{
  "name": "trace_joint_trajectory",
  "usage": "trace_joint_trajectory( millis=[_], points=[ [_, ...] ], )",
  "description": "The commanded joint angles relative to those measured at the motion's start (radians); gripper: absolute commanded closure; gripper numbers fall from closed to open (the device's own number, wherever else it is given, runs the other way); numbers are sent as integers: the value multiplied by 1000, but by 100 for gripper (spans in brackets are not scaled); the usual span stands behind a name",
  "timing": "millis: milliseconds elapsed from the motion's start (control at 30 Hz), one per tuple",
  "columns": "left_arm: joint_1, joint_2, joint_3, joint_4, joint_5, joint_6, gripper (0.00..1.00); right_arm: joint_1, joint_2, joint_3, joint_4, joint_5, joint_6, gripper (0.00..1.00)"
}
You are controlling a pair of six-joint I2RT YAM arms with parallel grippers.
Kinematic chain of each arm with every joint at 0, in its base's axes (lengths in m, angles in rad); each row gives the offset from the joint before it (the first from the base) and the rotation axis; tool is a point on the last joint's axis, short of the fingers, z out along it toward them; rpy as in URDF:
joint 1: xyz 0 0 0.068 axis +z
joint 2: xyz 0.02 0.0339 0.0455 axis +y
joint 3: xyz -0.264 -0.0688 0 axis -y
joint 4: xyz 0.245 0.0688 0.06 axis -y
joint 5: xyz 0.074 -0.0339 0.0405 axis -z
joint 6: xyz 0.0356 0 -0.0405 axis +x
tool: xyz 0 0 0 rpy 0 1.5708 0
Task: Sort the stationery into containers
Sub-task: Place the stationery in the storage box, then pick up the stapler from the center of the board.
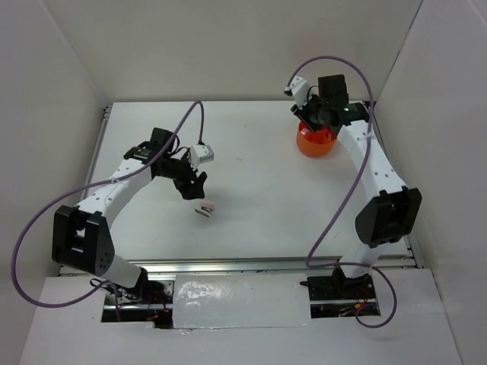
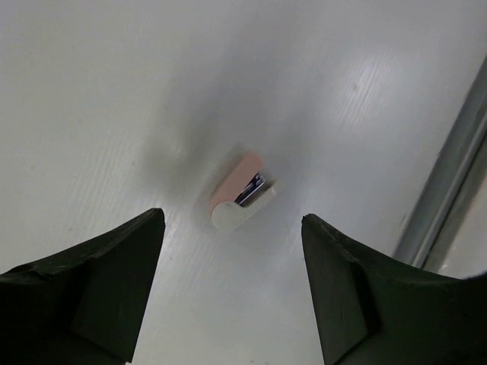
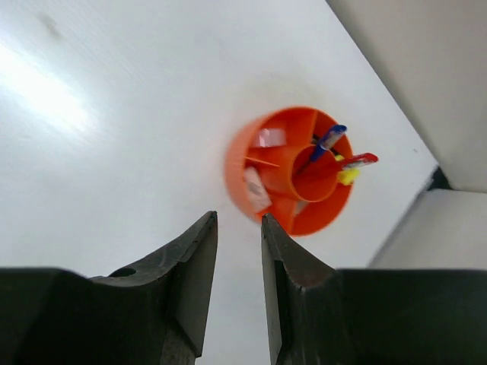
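Observation:
A pink-and-white mini stapler lies on the white table near the middle left; in the left wrist view the stapler [image 2: 242, 196] sits just ahead of the open jaws. My left gripper [image 1: 195, 185] hovers just behind it, open and empty [image 2: 233, 228]. The orange tub [image 1: 315, 141] stands at the back right. In the right wrist view the tub [image 3: 293, 169] holds a red pen, a blue pen [image 3: 344, 149], a yellow-capped marker [image 3: 348, 176] and small pale blocks [image 3: 256, 190]. My right gripper [image 3: 239, 224] hangs above the tub, jaws slightly apart, empty.
White walls close in the table on three sides. A metal rail [image 2: 445, 175] runs along the table's edge near the left gripper. Purple cables [image 1: 346, 198] loop off both arms.

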Motion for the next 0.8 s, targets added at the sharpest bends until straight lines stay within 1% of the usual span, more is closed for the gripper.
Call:
trace_joint_trajectory(
  millis=[0,33,100,167,200,267,333,433,500,533,600,633,667,733,767],
  points=[
    [4,47,-22,-75,-86,282,15,-4,-125,-3,-95,-217,251,63],
    [2,68,-35,-47,-91,300,15,-7,-142,-44,-95,-285,318,63],
    [4,96,-39,-30,-82,321,18,-16,-189,-111,-84,-373,402,63],
    [4,116,-33,-42,-50,351,20,-19,-231,-152,-76,-412,439,63],
    [4,131,-30,-55,-38,398,20,-21,-241,-188,-70,-442,465,63],
    [2,143,-38,-82,-27,438,20,-24,-268,-219,-69,-468,486,63],
    [2,142,-61,-73,-22,476,21,-27,-281,-254,-69,-488,504,63],
    [4,128,-98,2,-25,452,24,-26,-300,-290,-63,-519,521,63],
    [4,133,-88,19,-1,431,30,-29,-307,-310,-58,-531,529,63],
    [1,136,-84,13,13,428,35,-27,-311,-313,-58,-535,529,64],
    [2,120,-94,-4,57,450,39,-29,-318,-327,-55,-536,532,64],
    [1,85,-110,-1,71,463,41,-32,-318,-334,-55,-538,532,64],
    [2,65,-149,10,80,502,42,-35,-320,-337,-55,-538,532,64],
    [-1,13,-182,2,116,596,43,-41,-320,-342,-55,-542,533,64],
    [-2,-1,-212,-1,125,619,44,-41,-315,-343,-55,-545,535,64]
  ],
)
